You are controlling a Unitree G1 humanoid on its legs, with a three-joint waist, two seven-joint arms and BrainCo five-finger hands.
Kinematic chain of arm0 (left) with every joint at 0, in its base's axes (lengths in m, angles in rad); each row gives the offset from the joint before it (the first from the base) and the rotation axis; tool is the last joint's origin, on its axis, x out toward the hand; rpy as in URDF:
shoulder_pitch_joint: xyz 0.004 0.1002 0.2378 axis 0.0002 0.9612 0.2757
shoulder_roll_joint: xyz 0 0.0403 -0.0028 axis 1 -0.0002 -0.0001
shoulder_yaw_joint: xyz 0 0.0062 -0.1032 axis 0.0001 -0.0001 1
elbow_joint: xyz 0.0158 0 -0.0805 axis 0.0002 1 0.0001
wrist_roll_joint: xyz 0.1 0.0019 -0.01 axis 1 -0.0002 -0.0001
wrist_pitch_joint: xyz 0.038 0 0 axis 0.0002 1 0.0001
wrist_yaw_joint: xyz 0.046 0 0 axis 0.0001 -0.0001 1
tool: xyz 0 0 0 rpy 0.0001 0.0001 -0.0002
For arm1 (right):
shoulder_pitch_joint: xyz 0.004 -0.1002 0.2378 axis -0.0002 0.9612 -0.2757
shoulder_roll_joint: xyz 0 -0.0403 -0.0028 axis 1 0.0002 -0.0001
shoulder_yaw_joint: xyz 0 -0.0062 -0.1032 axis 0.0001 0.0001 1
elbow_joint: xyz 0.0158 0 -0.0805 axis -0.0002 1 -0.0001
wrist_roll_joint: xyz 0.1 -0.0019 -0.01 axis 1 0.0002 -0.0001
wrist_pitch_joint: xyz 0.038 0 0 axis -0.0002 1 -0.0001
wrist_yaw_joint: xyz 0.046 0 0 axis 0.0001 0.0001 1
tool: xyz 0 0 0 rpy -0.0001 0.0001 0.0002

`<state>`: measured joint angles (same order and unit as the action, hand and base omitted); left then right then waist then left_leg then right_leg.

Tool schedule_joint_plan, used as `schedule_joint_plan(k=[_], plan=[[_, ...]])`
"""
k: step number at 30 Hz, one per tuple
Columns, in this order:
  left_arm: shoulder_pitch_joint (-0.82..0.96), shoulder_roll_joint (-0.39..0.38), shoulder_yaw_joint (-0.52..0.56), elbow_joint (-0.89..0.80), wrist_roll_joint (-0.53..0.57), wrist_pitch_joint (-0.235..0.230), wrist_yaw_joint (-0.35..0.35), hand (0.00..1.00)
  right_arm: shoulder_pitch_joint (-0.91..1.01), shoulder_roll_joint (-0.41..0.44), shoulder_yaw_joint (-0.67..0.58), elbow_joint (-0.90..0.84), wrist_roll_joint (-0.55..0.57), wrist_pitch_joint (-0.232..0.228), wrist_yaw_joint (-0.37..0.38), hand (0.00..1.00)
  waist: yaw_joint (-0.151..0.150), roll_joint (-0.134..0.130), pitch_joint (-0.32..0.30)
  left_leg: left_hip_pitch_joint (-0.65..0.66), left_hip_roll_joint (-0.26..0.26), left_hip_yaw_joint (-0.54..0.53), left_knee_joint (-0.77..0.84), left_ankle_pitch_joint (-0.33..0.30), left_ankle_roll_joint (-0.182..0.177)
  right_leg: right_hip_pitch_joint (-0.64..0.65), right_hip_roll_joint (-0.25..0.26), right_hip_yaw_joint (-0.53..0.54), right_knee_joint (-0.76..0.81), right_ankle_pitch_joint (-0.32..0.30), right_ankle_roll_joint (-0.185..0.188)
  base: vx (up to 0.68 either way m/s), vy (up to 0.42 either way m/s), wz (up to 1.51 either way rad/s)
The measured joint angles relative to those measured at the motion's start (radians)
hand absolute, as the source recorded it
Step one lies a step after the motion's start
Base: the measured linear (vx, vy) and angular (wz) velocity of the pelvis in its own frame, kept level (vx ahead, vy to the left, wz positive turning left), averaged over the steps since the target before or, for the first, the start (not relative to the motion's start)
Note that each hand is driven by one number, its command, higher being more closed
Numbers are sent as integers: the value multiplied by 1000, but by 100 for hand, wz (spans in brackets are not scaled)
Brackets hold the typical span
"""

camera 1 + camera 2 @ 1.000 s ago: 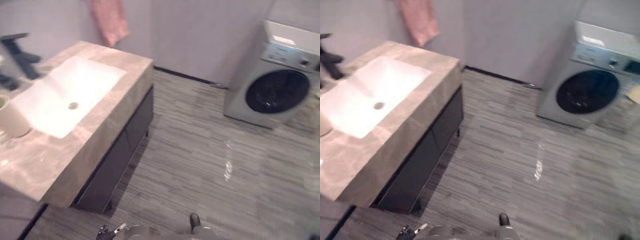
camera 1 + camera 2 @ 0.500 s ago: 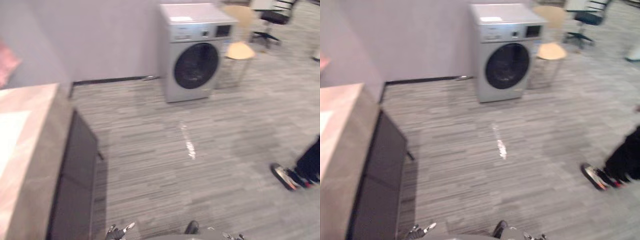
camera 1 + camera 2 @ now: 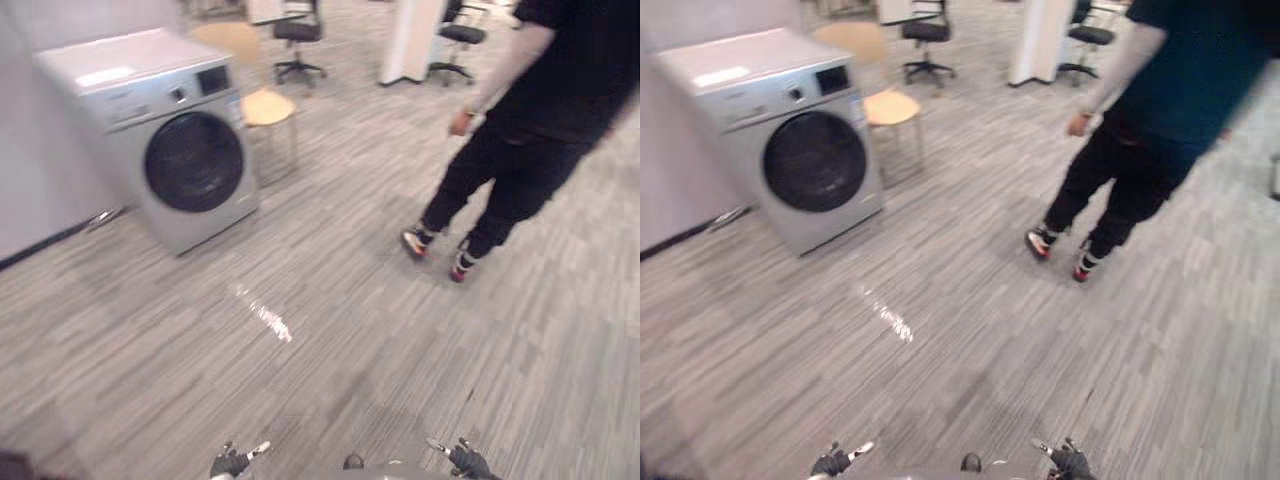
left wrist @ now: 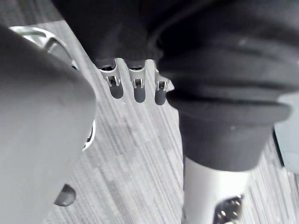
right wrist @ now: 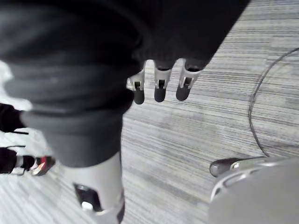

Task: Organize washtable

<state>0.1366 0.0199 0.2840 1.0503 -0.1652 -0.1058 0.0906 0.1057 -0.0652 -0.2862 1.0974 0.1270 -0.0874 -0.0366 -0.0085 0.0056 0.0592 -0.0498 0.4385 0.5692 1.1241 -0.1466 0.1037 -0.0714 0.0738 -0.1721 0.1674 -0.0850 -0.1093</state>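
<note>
Left eye view: floor (image 3: 330,330) between washer (image 3: 165,140) and person (image 3: 520,120)

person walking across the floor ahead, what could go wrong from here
1. The person is mid-stride ahead on the right; moving forward could lead to a collision.
2. The washing machine and wooden chair stand ahead on the left, so a wide turn that way might clip them.
3. The left robot hand and right robot hand hang open holding nothing, and the head views face open floor, so the tidying may stall.
</note>
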Motion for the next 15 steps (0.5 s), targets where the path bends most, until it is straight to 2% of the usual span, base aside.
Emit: schedule_joint_plan(k=[2,3,4,5,6,7,8,9,11,12,14,15], plan=[[0,4,13,-22,-2,-9,5,0,2,-6,-11,25,-9,7,0,0,18,-4,11,-98,-50,-126,-30,-64,-48,35,-21,80,-4,-5,18,162,234,-106],[1,1,22,-34,-4,-17,7,0,12,-5,-23,30,-15,10,-1,0,28,-7,17,-151,-97,-223,-114,-94,-98,55,-46,127,0,-7,57,119,281,-99],[1,0,22,-35,-4,-20,8,0,13,-5,-27,34,-16,9,-1,0,26,-7,18,-159,-115,-253,-173,-98,-106,54,-58,143,6,-14,70,74,346,-102],[1,-3,22,-37,-11,-22,15,0,12,-7,-32,37,-16,9,-1,0,22,-1,22,-172,-154,-324,-368,-96,-110,58,-86,188,22,-42,103,40,313,-68],[-1,-6,21,-37,-16,-23,19,0,12,-8,-32,36,-16,9,-2,0,21,3,24,-176,-170,-360,-446,-96,-110,59,-96,207,30,-54,121,67,512,-82],[-2,-12,20,-37,-21,-24,22,0,13,-13,-32,36,-16,9,-2,0,21,9,25,-173,-206,-463,-604,-84,-129,49,-115,242,53,-78,159,72,453,-59],[-2,-16,20,-37,-24,-25,22,0,11,-19,-31,35,-16,9,-3,0,23,16,30,-167,-222,-523,-674,-55,-182,42,-122,262,71,-92,181,122,536,-59],[-4,-10,18,-35,-40,-28,23,0,16,-9,-26,35,-14,10,-6,0,16,4,28,-153,-283,-515,-677,-65,-211,34,-162,289,92,-106,206,137,410,-30],[-2,11,4,-29,-51,-36,25,0,17,-1,-16,37,-15,10,-5,0,23,-23,32,-159,-338,-523,-632,-127,-255,19,-184,280,105,-88,200,151,413,-37],[5,22,8,-25,-60,-32,26,0,11,-3,-20,52,-16,10,-3,0,25,-20,31,-161,-377,-527,-582,-180,-169,28,-203,311,96,-90,203,154,397,-58],[18,29,8,-17,-60,-31,26,0,6,-3,-27,59,-17,9,-2,0,24,-21,29,-141,-387,-494,-579,-202,-138,39,-219,326,82,-82,198,178,373,-59],[31,29,7,-9,-59,-30,25,0,7,-4,-33,58,-18,9,-1,0,23,-19,27,-114,-397,-458,-581,-223,-112,47,-236,344,74,-67,209,184,318,-62]])
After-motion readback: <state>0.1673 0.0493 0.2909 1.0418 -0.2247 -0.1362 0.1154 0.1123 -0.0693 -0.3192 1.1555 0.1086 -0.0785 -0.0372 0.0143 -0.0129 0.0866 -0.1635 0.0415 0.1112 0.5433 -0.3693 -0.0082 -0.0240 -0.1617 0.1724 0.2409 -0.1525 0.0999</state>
